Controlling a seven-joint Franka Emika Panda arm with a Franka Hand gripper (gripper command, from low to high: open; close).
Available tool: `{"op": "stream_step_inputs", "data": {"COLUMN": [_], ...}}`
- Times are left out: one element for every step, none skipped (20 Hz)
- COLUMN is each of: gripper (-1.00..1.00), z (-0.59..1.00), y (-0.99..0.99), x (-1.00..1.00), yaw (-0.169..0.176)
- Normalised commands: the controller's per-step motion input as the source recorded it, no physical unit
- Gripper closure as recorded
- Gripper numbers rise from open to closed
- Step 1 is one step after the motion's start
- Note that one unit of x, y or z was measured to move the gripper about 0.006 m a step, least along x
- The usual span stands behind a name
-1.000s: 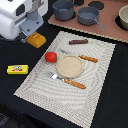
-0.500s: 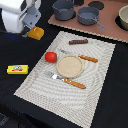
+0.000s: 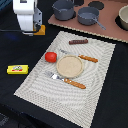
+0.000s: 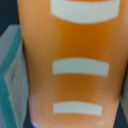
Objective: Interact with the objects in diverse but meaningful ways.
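One tomato (image 3: 50, 56), one yellow bar (image 3: 17, 69), two grey pots (image 3: 63, 8)

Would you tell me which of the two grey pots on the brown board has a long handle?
The pot nearer the exterior view's right: a thin handle sticks out towards the placemat. The other pot shows none.

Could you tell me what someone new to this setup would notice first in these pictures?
Probably the white gripper at the exterior view's upper left, holding the orange ridged bread block, which fills nearly the whole wrist view. Next comes the striped placemat in the middle, with a tan plate at its centre and the red round tomato just beside it toward the exterior view's left.
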Motion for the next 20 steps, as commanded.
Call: {"op": "stream_step_inputs", "data": {"gripper": [1.00, 1.00, 1.00, 1.00, 1.00, 1.00, 1.00, 1.00, 1.00, 1.00, 1.00, 1.00, 1.00, 1.00, 1.00, 1.00, 1.00, 1.00, 1.00, 1.00], "z": [-0.49, -0.47, -0.45, -0.40, -0.40, -0.38, -0.37, -0.38, -0.41, -0.43, -0.43, -0.45, -0.45, -0.47, -0.46, -0.46, -0.46, -0.45, -0.45, -0.44], "y": [0.21, 0.21, 0.17, 0.16, 0.13, 0.12, 0.11, 0.11, 0.12, 0.12, 0.13, 0.15, 0.13, 0.11, 0.11, 0.09, 0.11, 0.12, 0.14, 0.14], "x": [0.00, 0.03, 0.08, 0.20, 0.23, 0.27, 0.29, 0.25, 0.20, 0.09, 0.07, 0.06, 0.04, 0.03, 0.02, 0.00, 0.00, 0.00, 0.00, 0.00], "yaw": [0.054, 0.044, 0.026, 0.017, 0.012, 0.000, 0.000, 0.000, 0.000, 0.000, 0.000, 0.000, 0.000, 0.000, 0.000, 0.000, 0.000, 0.002, 0.002, 0.000]}}
